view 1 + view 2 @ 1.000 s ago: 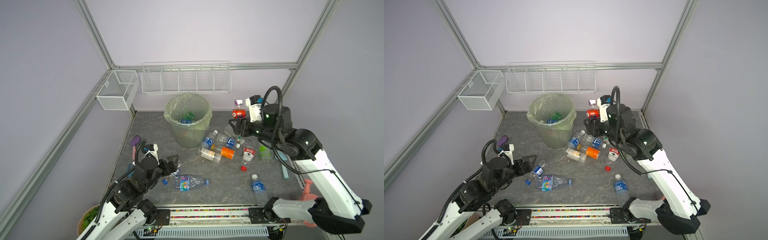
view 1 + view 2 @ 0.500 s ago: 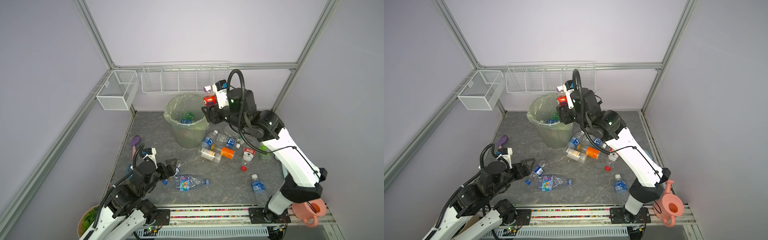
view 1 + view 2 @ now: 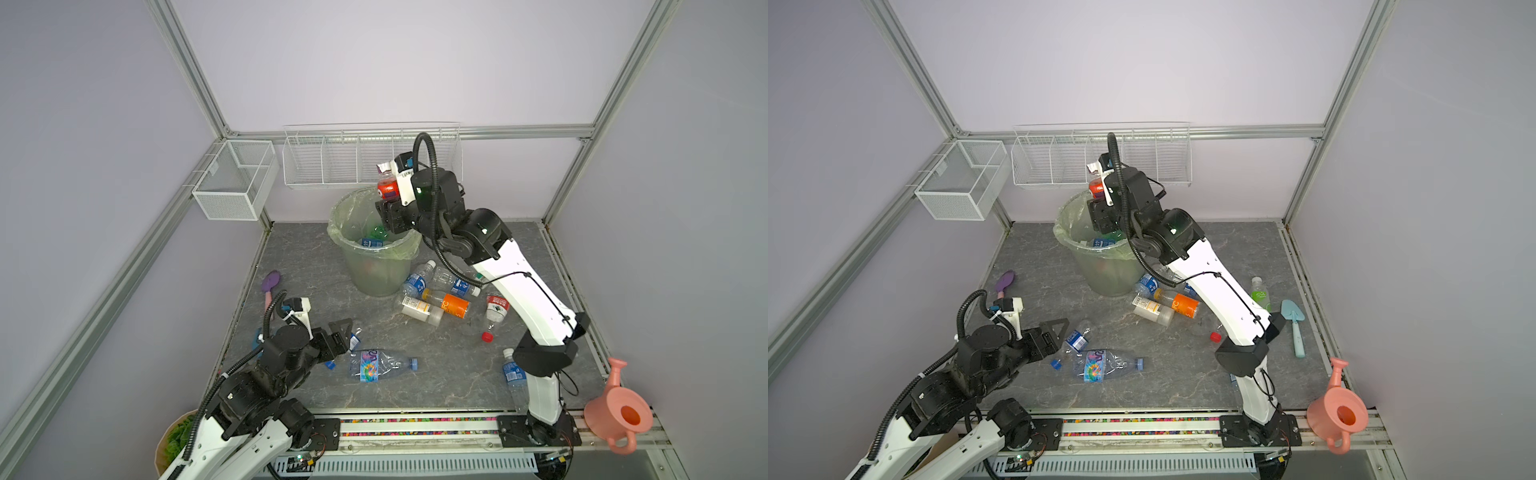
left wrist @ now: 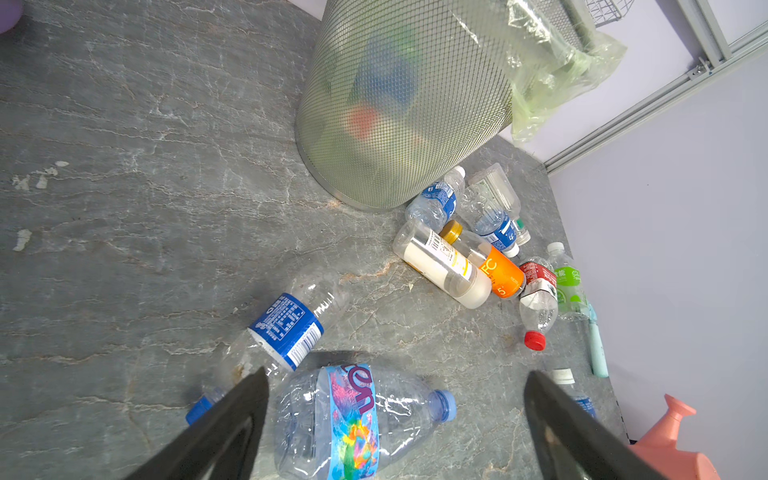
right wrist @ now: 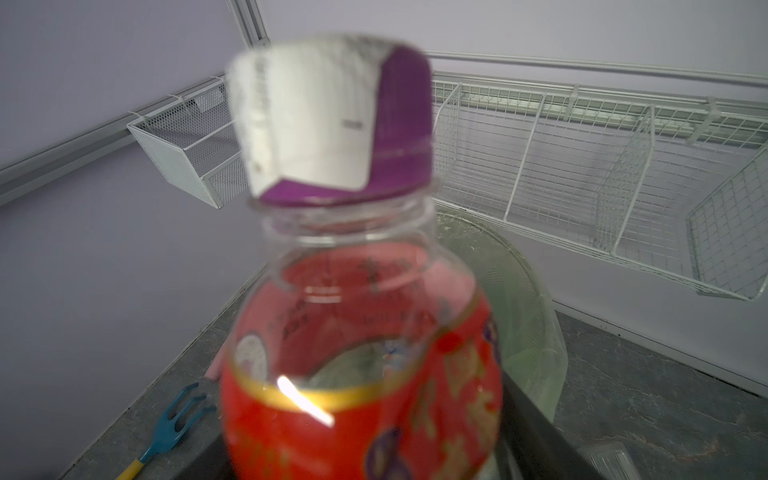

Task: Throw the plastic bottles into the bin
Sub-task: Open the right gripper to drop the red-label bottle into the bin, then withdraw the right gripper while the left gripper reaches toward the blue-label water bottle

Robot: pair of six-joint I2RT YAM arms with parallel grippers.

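The bin (image 3: 345,216), pale green and lined with a bag, stands at the back with bottles inside. Above its right rim, my right gripper (image 3: 390,200) is shut on a red-labelled bottle (image 5: 361,395) with a purple cap, held upright. Lower left, my left gripper (image 4: 395,374) is open and empty. It hovers over a lying bottle with a multicoloured label (image 4: 353,419), beside a blue-labelled bottle (image 4: 286,324). Several more plastic bottles lie right of the bin, among them an orange-labelled one (image 3: 453,305) and a white one (image 3: 419,307). Another bottle (image 3: 513,374) lies by the right arm's base.
White wire baskets (image 3: 232,183) (image 3: 365,158) hang on the back rails. A pink watering can (image 3: 619,411) sits front right, a teal trowel (image 3: 1293,324) at the right edge, a purple scoop (image 3: 271,282) at left. A red cap (image 3: 487,336) and blue cap (image 3: 1055,364) are on bottles lying on the mat.
My right arm has swung left with the red-labelled bottle, from the back right of the table to above the bin's rim. The left arm has barely shifted.
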